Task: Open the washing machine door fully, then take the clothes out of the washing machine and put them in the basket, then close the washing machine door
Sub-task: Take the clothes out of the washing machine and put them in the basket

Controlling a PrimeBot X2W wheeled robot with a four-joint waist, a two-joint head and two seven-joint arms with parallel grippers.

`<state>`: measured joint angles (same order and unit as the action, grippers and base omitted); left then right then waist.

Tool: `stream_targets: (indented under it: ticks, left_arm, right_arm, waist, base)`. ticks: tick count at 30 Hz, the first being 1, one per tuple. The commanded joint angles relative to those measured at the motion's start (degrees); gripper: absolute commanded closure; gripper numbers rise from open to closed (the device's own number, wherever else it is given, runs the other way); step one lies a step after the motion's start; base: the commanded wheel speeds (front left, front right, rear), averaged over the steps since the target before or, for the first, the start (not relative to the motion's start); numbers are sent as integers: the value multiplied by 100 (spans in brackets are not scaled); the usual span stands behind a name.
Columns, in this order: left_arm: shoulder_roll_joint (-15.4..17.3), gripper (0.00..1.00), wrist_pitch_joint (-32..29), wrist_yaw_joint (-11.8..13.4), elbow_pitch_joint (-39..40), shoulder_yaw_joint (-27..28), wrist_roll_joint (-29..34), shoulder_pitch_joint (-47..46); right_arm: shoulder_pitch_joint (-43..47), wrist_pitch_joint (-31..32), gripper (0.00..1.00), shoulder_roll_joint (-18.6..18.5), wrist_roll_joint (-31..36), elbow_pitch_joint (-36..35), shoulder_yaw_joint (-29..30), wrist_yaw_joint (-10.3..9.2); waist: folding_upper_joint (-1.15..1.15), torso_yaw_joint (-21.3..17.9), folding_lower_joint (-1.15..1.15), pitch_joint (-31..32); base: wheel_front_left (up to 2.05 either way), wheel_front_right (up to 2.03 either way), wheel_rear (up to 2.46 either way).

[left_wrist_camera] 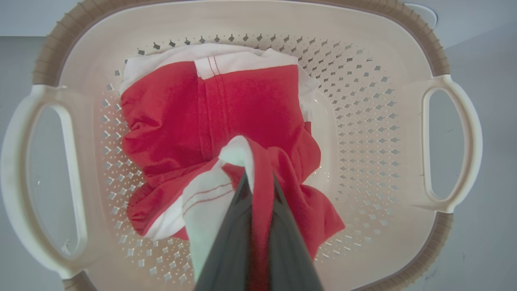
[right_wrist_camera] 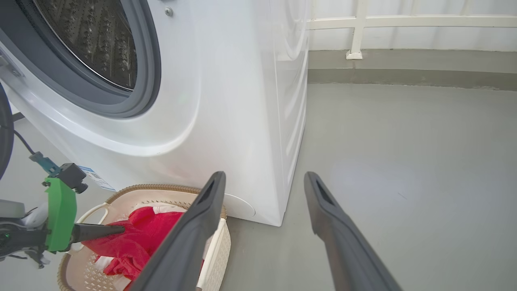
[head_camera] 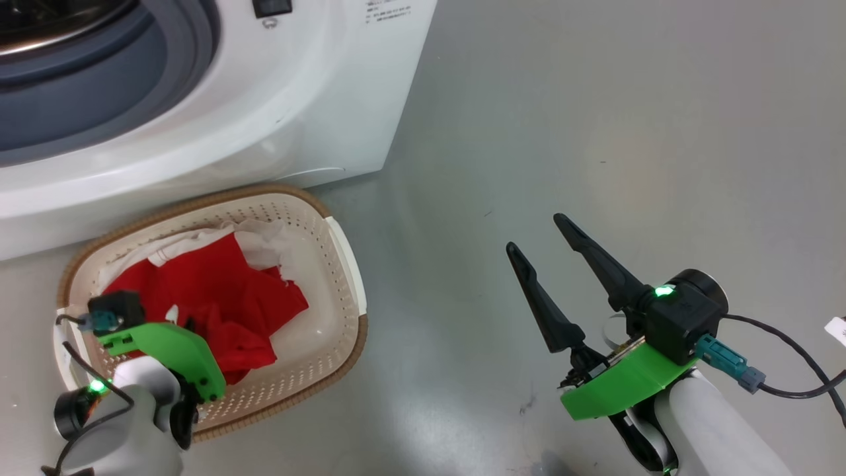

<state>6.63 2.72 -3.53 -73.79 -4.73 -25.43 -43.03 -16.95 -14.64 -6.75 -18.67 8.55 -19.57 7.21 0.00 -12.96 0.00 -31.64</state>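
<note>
The cream basket [head_camera: 345,264] stands on the floor against the front of the white washing machine [head_camera: 277,99], with the red and white clothes [head_camera: 218,297] piled inside. My left gripper [left_wrist_camera: 258,180] points down over the basket [left_wrist_camera: 242,16], shut on a fold of the clothes [left_wrist_camera: 181,121]. The right wrist view shows it [right_wrist_camera: 103,232] pinching the clothes [right_wrist_camera: 141,238] above the basket [right_wrist_camera: 161,190]. My right gripper [head_camera: 534,231] hovers open and empty over bare floor right of the basket. The machine's [right_wrist_camera: 242,101] mouth is uncovered, showing the steel drum [right_wrist_camera: 93,40]. The door's edge is in view at the left of the right wrist view.
Grey floor [head_camera: 628,132] stretches right of the machine. A white railing [right_wrist_camera: 355,36] runs along the back wall. A black cable [head_camera: 793,370] trails from my right wrist. The grey gasket [head_camera: 99,99] rings the machine's opening.
</note>
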Motion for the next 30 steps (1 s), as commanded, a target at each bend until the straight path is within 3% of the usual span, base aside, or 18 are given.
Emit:
stream_targets:
  ticks: [1, 2, 4, 5, 6, 7, 8, 9, 20, 30]
  left_arm:
    - [227, 100, 91, 36, 31, 98, 7, -33]
    - [238, 93, 132, 42, 29, 86, 14, -56]
    - [254, 93, 143, 31, 22, 73, 6, -91]
    - [265, 87, 146, 30, 20, 69, 1, -108]
    - [276, 74, 151, 34, 17, 63, -2, -123]
    - [282, 53, 151, 38, 14, 59, -7, -134]
    - [284, 17, 147, 45, 12, 55, -13, -144]
    - [288, 0, 144, 56, 9, 50, -17, -152]
    - [196, 0, 594, -73, 33, -83, -10, -143]
    - [-57, 0, 1153, -294, 391, -160, -104, 38]
  right_arm:
    - [-16, -36, 0, -37, -92, -96, -125, 28]
    - [-21, -36, 0, -41, -100, -93, -133, 28]
    - [-31, -36, 0, -47, -115, -81, -149, 28]
    - [-35, -36, 0, -50, -120, -72, -154, 28]
    - [-40, -36, 0, -51, -123, -64, -156, 28]
    - [-43, -36, 0, -49, -124, -59, -151, 28]
    - [-45, -36, 0, -46, -121, -55, -140, 28]
    - [-45, -36, 0, -42, -118, -53, -127, 28]
    - [6, -36, 0, -10, -67, 25, -16, 28]
    - [181, -36, 0, 169, 210, 92, 638, 28]
  waist:
    - [0, -28, 0, -27]
    - [0, -33, 0, -31]
    - [0, -39, 0, -38]
    - [0, -39, 0, -39]
    - [0, -39, 0, -37]
    - [0, -37, 0, -33]
    - [0, -33, 0, -26]
    - [0, -26, 0, -18]
    - [0, 191, 0, 310]
    - [0, 467, 0, 721]
  base:
    - [0, 0, 0]
    - [0, 0, 0]
    - [0, 0, 0]
    - [0, 0, 0]
    - [0, 0, 0]
    - [0, 0, 0]
    - [0, 0, 0]
    - [0, 0, 0]
    - [0, 0, 0]
    - [0, 0, 0]
